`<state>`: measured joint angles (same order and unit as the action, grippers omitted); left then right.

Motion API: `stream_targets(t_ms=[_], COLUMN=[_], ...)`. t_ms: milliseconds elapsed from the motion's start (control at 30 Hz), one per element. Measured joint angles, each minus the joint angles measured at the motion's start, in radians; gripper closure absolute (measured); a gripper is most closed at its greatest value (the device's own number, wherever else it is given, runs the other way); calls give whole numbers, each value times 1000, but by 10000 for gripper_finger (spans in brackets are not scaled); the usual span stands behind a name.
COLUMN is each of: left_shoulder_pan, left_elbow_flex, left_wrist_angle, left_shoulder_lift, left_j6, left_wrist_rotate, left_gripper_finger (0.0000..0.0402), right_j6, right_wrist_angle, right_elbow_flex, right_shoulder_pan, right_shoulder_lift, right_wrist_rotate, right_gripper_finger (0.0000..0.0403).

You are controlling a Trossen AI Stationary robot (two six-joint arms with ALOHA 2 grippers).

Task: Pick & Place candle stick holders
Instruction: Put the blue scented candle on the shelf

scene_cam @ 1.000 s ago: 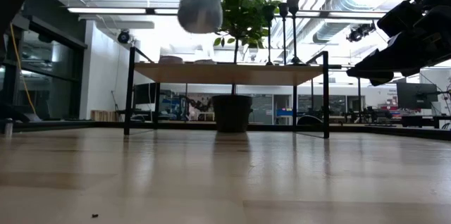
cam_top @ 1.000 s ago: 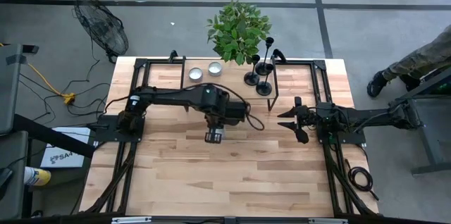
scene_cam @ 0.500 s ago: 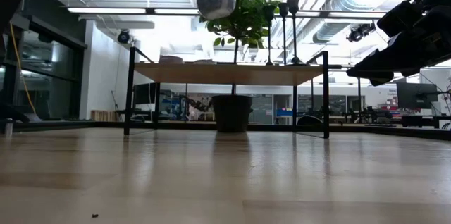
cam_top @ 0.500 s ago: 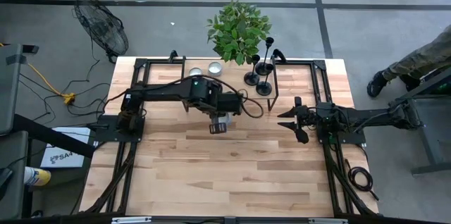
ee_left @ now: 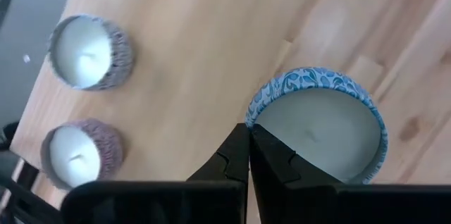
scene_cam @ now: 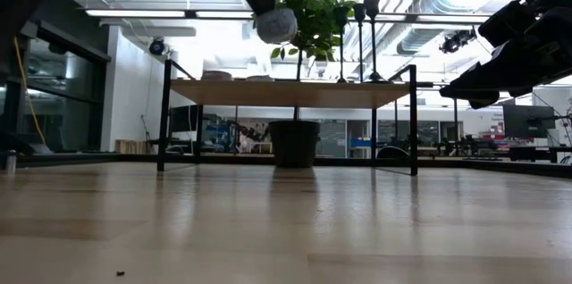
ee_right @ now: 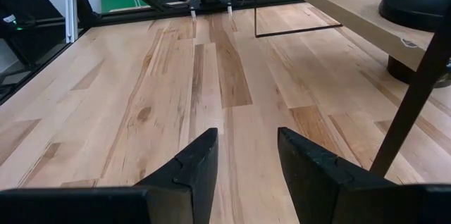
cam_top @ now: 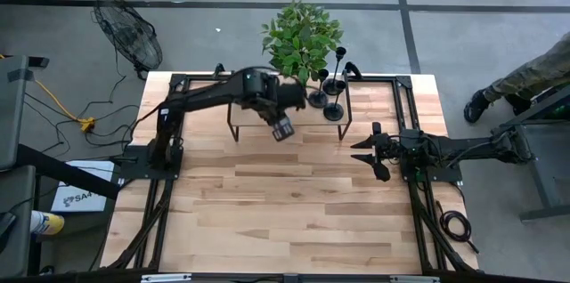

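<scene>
Presently, the left gripper point(ee_left: 248, 155) was clamped on the rim of a blue-patterned candle point(ee_left: 318, 127), its two dark fingers pressed together over the near edge of the tin. In the high view, that gripper point(cam_top: 281, 127) hung above the front edge of a raised wooden shelf point(cam_top: 374, 96) at the far side of the table point(cam_top: 294, 203). Two small white candles point(ee_left: 88, 51) in grey tins sat on the shelf surface, side by side and well apart from the held candle. In the low view, the held candle point(scene_cam: 275, 25) showed as a pale round shape above shelf level, in front of a potted plant point(scene_cam: 308, 16).

The candle stick holders point(cam_top: 328, 96) stood upright on the shelf, grouped close together just right of the plant's foliage point(cam_top: 301, 38); whether their bases touched could not be determined from overhead. In the low view, their thin stems point(scene_cam: 366, 38) rose above the shelf top.

The right gripper point(ee_right: 243, 160) waited at the table's right side, fingers apart and holding nothing, hovering over bare wood. In the high view, it point(cam_top: 374, 149) lay close to the shelf. A floor fan point(cam_top: 129, 34) stood on the floor beyond the table's far left corner.
</scene>
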<state>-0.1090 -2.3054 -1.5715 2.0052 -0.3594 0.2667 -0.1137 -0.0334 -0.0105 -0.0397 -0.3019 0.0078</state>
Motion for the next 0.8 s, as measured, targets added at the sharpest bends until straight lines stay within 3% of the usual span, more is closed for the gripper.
stream_targets(t_ms=[333, 800], left_shoulder_pan=[-111, -175], left_elbow_flex=[2, 137], left_wrist_angle=[1, 1], left_shoulder_lift=[4, 0], left_j6=[-82, -65], left_wrist_rotate=[-37, -24], left_gripper_finger=[401, 401], right_j6=[0, 1], right_wrist_angle=[0, 0], right_elbow_flex=[0, 0], right_shoulder_pan=[0, 0], right_shoulder_lift=[0, 0], right_wrist_rotate=[0, 0], right_gripper_finger=[261, 261])
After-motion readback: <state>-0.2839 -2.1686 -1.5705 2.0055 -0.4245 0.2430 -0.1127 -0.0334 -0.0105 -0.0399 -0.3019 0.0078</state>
